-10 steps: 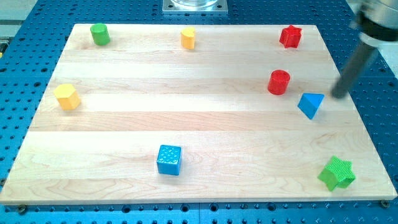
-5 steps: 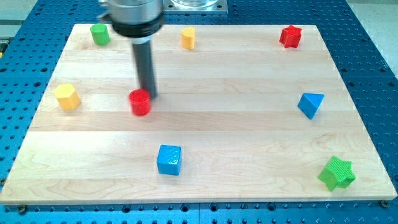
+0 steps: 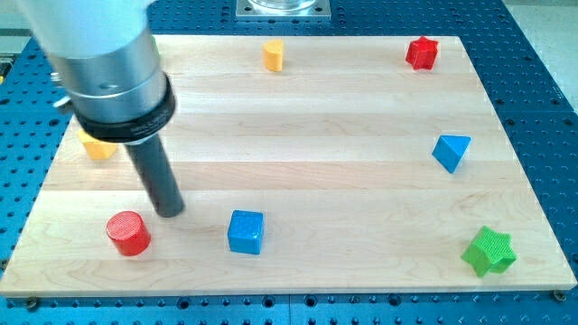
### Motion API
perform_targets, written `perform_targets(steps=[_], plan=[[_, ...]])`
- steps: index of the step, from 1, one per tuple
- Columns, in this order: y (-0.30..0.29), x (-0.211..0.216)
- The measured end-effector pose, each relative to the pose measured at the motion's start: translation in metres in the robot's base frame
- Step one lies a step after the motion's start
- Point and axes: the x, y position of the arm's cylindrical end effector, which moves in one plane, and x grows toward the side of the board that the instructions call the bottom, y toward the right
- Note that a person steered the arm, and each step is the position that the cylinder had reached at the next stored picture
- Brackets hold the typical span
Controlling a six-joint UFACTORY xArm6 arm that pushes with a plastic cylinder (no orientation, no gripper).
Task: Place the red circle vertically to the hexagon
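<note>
The red circle (image 3: pixel 128 233), a short red cylinder, stands near the board's bottom left. The yellow hexagon (image 3: pixel 97 146) sits above it at the left edge, partly hidden behind my arm's grey body. My tip (image 3: pixel 170 213) rests on the board just right of and slightly above the red circle, close to it; I cannot tell if they touch. The blue cube (image 3: pixel 246 231) lies to the tip's right.
A yellow block (image 3: pixel 273 55) is at the top centre. A red star (image 3: pixel 421 52) is at the top right. A blue triangle (image 3: pixel 451 152) is at the right. A green star (image 3: pixel 489 252) is at the bottom right. The green cylinder is hidden behind the arm.
The red circle has gone from the right side across to the left and then down to the bottom left. My tip followed it left and down. The arm now covers the green cylinder.
</note>
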Motion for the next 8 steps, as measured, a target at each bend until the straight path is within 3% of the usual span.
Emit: perform_targets(steps=[1, 2, 3, 4, 5, 7, 8], plan=[[-0.026, 0.038], [-0.058, 0.039], [-0.058, 0.039], [-0.013, 0.046], [-0.058, 0.071], [-0.086, 0.070], [-0.032, 0.037]])
